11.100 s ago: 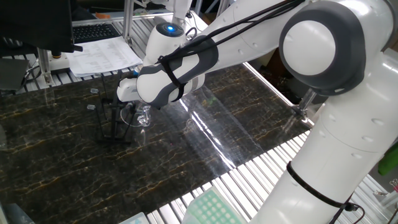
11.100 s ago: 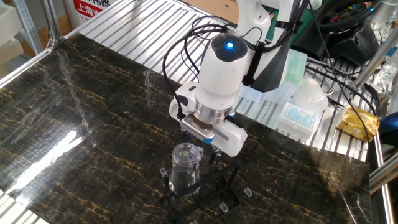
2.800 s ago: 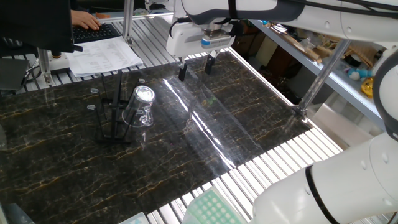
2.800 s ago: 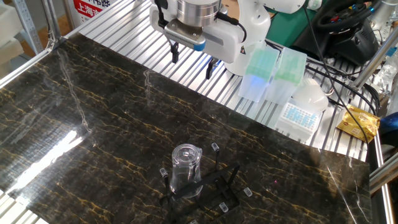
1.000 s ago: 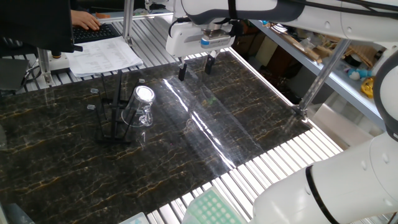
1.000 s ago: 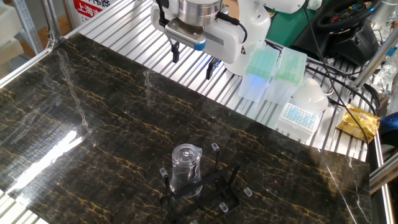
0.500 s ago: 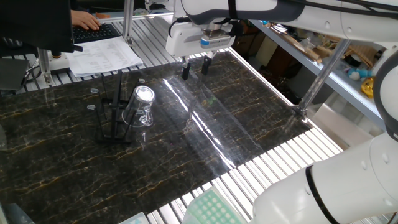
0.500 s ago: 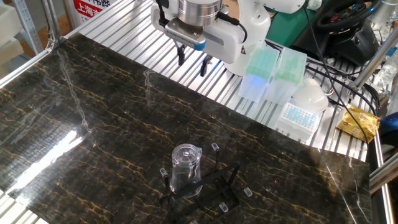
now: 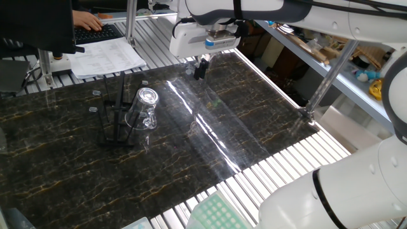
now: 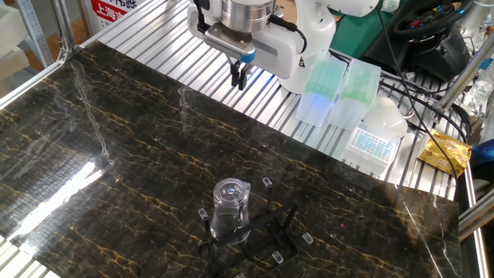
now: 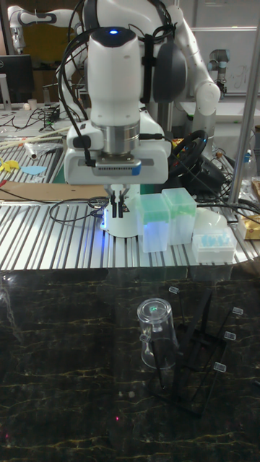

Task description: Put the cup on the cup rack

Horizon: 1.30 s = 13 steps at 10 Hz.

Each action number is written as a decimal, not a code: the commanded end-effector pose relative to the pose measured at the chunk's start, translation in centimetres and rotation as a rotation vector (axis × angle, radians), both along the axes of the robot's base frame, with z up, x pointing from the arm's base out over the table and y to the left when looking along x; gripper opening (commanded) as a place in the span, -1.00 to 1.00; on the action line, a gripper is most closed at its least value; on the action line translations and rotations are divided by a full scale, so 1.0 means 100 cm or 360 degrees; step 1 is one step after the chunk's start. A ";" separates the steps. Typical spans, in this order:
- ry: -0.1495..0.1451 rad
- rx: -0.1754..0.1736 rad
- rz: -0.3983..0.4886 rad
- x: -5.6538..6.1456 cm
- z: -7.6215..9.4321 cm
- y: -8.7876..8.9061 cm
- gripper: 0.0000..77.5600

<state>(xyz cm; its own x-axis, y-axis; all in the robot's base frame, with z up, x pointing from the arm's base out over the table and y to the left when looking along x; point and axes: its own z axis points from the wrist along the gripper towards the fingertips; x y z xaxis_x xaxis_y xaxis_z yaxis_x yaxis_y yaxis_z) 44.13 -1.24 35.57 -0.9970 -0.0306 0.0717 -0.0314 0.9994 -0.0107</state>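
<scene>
The clear glass cup (image 9: 142, 109) (image 10: 228, 207) (image 11: 158, 333) hangs upside down and tilted on a prong of the black wire cup rack (image 9: 114, 121) (image 10: 258, 232) (image 11: 198, 350), its thick base uppermost. My gripper (image 9: 201, 68) (image 10: 238, 76) (image 11: 119, 204) hovers high above the far edge of the dark marble table, well away from the rack. Its two black fingers are pressed together and hold nothing.
Green and white pipette tip boxes (image 10: 332, 89) (image 11: 167, 218) stand on the metal slats behind the marble top. Papers and a keyboard (image 9: 105, 51) lie beyond the rack.
The gripper fingers have closed from wide apart to touching while the arm stayed raised in place. The cup and rack have not moved.
</scene>
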 end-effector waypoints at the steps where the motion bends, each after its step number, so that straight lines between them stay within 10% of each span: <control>1: -0.0005 0.0000 -0.0011 0.000 0.001 0.000 -0.97; 13: -0.0027 -0.0009 -0.0019 0.000 0.001 0.000 -0.97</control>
<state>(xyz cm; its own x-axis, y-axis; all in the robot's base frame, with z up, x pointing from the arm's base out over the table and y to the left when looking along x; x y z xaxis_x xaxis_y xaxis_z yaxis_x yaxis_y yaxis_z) 44.13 -1.24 35.56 -0.9982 -0.0187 0.0573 -0.0197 0.9997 -0.0170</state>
